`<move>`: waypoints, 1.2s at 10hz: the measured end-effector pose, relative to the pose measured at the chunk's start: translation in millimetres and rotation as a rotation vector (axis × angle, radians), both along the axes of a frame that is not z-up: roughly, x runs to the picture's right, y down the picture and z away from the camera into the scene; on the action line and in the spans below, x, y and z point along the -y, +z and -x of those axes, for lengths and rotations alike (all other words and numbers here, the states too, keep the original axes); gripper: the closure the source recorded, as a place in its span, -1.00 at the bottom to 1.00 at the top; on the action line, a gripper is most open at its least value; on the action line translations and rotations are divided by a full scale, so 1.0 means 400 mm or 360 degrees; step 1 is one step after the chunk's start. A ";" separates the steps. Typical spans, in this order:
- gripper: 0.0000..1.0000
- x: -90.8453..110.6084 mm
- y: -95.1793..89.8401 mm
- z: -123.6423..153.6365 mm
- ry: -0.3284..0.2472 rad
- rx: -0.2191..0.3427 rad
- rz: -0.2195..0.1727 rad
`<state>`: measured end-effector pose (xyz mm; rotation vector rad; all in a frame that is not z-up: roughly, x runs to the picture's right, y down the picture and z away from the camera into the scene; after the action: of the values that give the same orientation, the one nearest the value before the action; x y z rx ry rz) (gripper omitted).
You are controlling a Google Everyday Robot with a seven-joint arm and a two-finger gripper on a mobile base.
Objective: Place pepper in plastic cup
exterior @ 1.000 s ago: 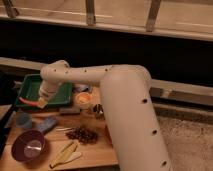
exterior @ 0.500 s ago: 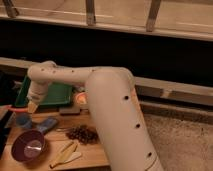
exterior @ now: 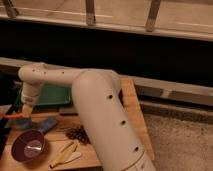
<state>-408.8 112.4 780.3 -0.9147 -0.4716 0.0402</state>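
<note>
- Gripper of your cream-white jointed arm hung low at the far left of the wooden counter, its tip pointing down just in front of the green rectangular tray.
- You had the slender red-orange pepper at the gripper's tip, lying roughly level and sticking out to the left; the fingers, at its right end, were opening.
- Beneath and just beside the pepper you could make out only a dim, small, pale grey-blue round shape, which seemed to be the short plastic cup; whether the pepper touched it could not be told.
- A flat blue cloth-like piece lay on the counter right of that spot, next to the gripper.
- The round purple bowl stood nearer the front edge, below the gripper and apart from it.
- Pale yellow peel-like strips rested right of the bowl, near the front.
- A dark brown cluster of small pieces sat between the strips and the arm's thick lower link.
- The arm's bulk covered much of the counter's middle from your view.
</note>
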 end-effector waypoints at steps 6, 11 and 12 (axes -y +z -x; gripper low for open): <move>-0.49 -0.026 0.023 0.008 -0.0117 -0.0050 0.0012; -0.49 -0.007 0.031 -0.008 -0.0103 -0.0086 -0.0015; -0.49 0.002 0.031 -0.009 -0.0093 -0.0087 -0.0026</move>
<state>-405.0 111.7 792.7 -0.9085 -0.3938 0.0081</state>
